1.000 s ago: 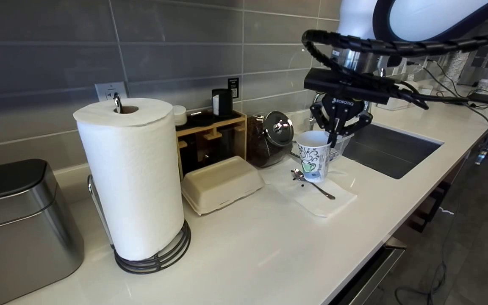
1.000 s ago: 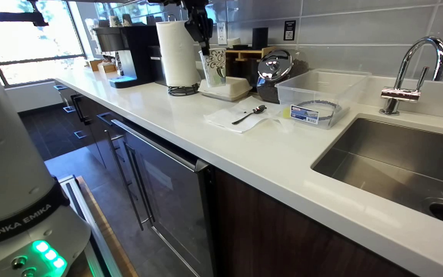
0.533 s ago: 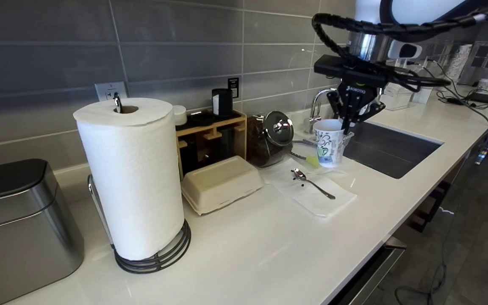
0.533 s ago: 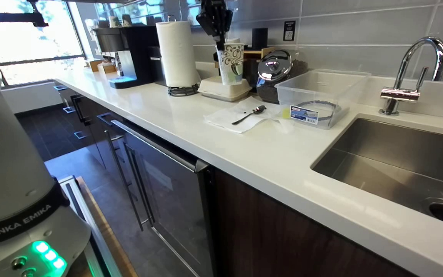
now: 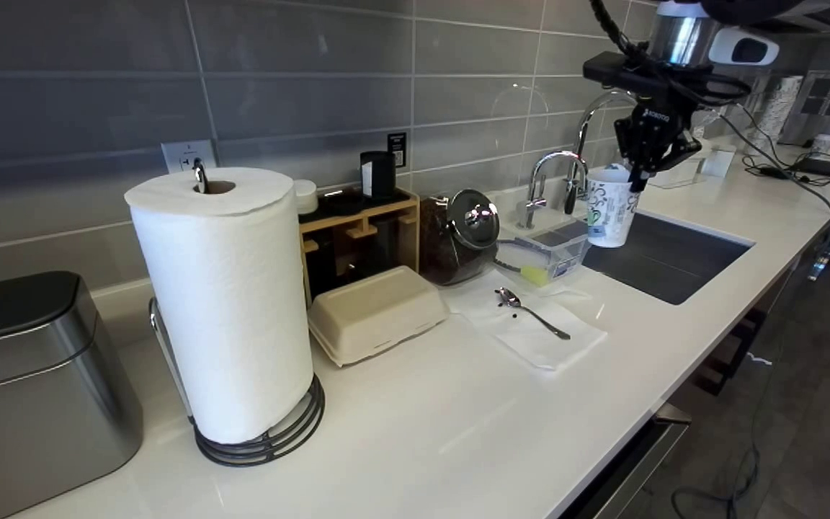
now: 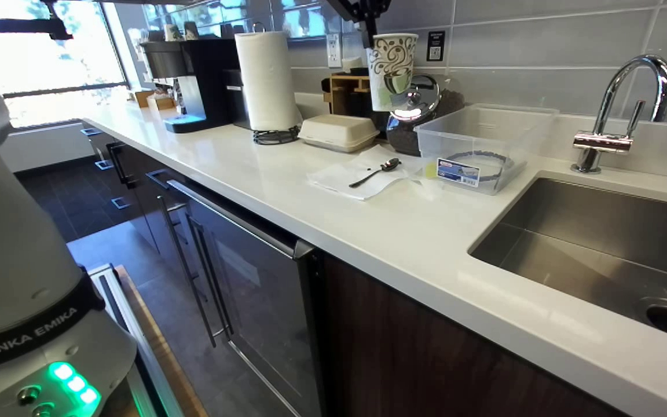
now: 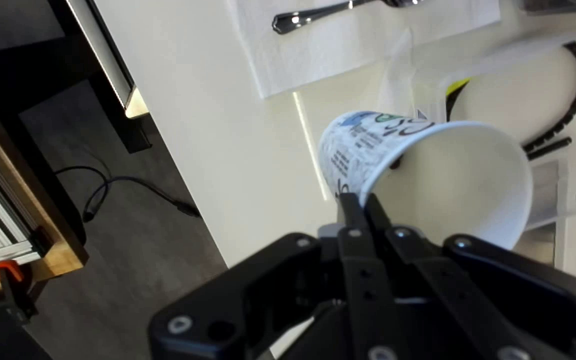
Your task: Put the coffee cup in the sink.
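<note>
The coffee cup is a white patterned paper cup, seen in both exterior views point(image 5: 608, 216) point(image 6: 392, 75) and the wrist view point(image 7: 443, 185). My gripper point(image 5: 637, 182) is shut on one side of its rim, one finger inside and one outside, as the wrist view point(image 7: 363, 202) shows. The cup hangs roughly upright in the air above the counter. The inside that shows looks pale, with a small dark spot. The sink point(image 6: 576, 249) is a steel basin in the counter. In that exterior view the cup is left of it; an exterior view point(image 5: 681, 263) shows the cup overlapping its near edge.
A clear plastic bin point(image 6: 484, 130) stands between napkin and sink. A chrome faucet point(image 6: 605, 142) rises behind the sink. A spoon point(image 5: 534, 315) lies on a napkin point(image 5: 552, 353). A glass jar point(image 5: 451, 245), takeout box point(image 5: 379, 310) and paper towel roll point(image 5: 224, 310) stand farther along.
My gripper has carried the cup up and toward the sink side, away from above the napkin and takeout box. The grip on the rim stays the same. The spoon, napkin and bin have not moved.
</note>
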You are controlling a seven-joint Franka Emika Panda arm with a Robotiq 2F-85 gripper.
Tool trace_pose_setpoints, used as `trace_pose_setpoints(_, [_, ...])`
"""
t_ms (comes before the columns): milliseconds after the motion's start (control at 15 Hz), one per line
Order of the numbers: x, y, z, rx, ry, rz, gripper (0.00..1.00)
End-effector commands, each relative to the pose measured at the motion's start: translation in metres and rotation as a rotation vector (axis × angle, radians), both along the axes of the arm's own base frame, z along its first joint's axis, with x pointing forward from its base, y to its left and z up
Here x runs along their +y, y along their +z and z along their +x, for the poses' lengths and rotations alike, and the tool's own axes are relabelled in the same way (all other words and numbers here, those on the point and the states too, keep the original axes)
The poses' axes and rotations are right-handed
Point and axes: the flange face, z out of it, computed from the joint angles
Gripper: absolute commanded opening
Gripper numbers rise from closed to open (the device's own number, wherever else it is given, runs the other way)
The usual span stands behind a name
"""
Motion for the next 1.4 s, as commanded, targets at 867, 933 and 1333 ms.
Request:
trace_pose_setpoints(867, [-0.135, 0.008, 0.045, -0.093, -0.469, 0.033, 0.01])
trace_pose_setpoints(933, [-0.154, 0.007, 0.053, -0.105, -0.506, 0.031, 0.01])
trace_pose_setpoints(1333, [-0.239, -0.028, 0.102, -0.142, -0.674, 0.023, 0.01])
